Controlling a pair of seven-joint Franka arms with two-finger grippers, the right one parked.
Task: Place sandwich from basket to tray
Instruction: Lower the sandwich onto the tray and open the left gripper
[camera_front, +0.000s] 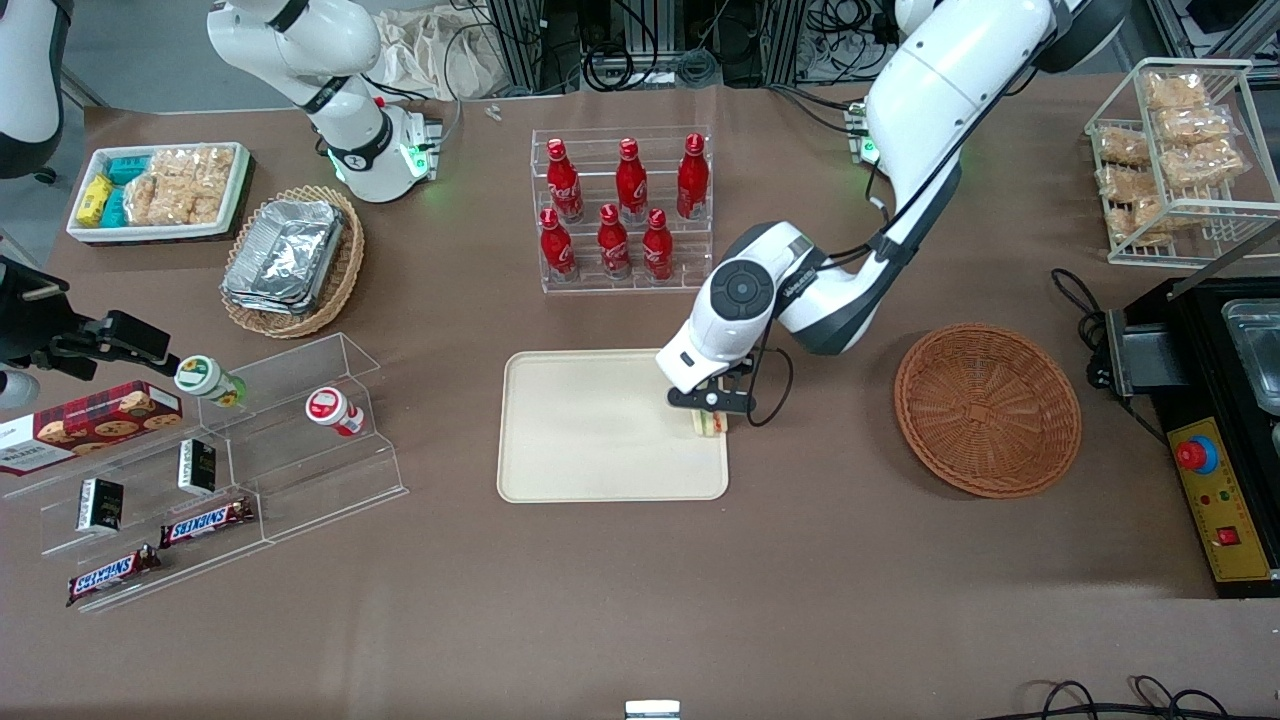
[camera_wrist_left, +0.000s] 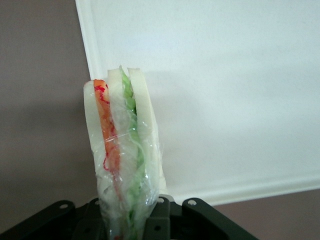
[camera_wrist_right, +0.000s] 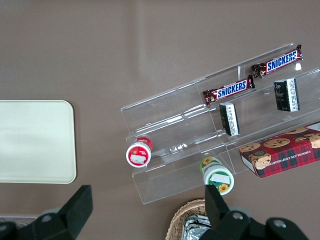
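Sandwich (camera_wrist_left: 122, 150) is pinched in the gripper (camera_front: 712, 418) jaws over the tray (camera_front: 580, 440) at its 3 o'clock edge; basket (camera_front: 987, 408) empty, only letting go left.

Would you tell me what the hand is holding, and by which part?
The hand, over the tray, grips the sandwich by one narrow end.

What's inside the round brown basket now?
Nothing shows inside the basket, just its woven bottom. The sandwich is in the gripper over the tray's edge. Nothing covers the basket's inside.
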